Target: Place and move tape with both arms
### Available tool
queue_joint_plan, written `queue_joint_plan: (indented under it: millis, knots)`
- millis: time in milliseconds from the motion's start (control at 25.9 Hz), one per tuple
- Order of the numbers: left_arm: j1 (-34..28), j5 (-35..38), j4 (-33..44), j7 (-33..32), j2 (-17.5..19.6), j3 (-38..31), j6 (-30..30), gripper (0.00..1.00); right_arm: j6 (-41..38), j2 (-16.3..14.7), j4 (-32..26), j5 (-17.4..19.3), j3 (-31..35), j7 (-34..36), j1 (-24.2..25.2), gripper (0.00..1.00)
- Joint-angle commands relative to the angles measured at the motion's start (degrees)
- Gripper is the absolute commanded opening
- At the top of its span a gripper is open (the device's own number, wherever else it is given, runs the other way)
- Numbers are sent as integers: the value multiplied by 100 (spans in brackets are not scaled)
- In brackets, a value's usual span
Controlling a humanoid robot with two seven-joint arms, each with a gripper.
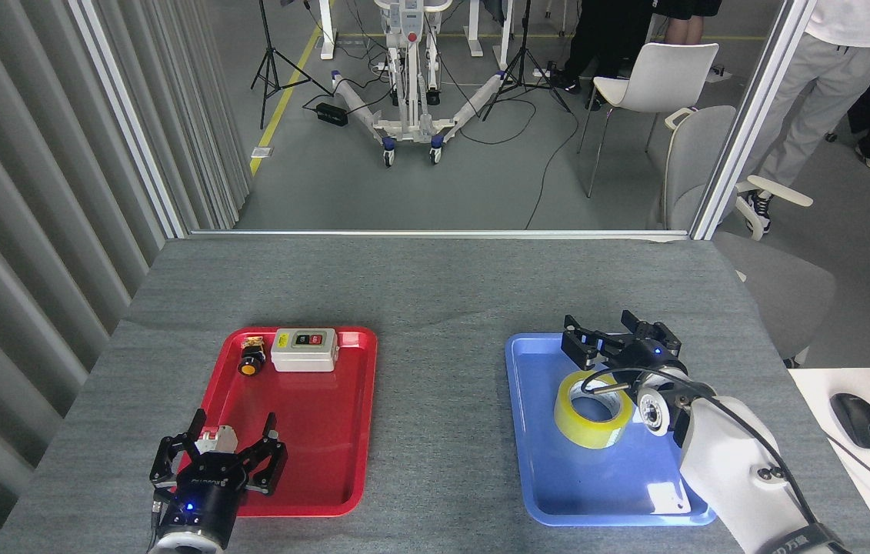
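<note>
The tape, a yellow translucent roll with a white core, lies flat in the blue tray with its hole facing up. My right gripper hovers just behind the roll, over the tray's far edge, open and holding nothing. My left gripper stands open over the front left corner of the red tray, its fingers spread and nothing between them.
At the back of the red tray sit a white switch box and a small black push button with a yellow cap. A white desk with a mouse adjoins the table on the right. A person's legs stand beyond the table.
</note>
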State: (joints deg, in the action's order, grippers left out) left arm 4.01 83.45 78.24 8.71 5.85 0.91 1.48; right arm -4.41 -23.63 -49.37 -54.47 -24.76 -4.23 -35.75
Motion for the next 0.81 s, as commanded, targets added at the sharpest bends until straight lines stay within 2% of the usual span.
queue_joint_plan:
  millis: [0,116,193,348,464,619,773]
  knots:
    - [3,5,-20,8,4,6,1,100,-719,411,-468,-1417,1790,151,621,98]
    - [3,5,-20,8,-13,6,1,100,-1079,649,-1092,-1751,2449,159,982,98]
    - [3,5,-20,16,-22,6,1,100,-1018,754,-1312,-1804,2590,168,1114,98]
    - [3,5,-20,16,-13,6,1,100,-702,728,-1593,-1883,2687,555,1316,98]
    - [3,5,-20,16,-5,-3,1,100,-649,693,-1989,-2129,2713,986,1957,98]
    - [3,13,-28,16,13,-3,1,100,-491,728,-2718,-2401,3003,898,2898,98]
    - [-6,13,-28,16,31,-3,1,100,-438,763,-3123,-2401,3161,458,3258,98]
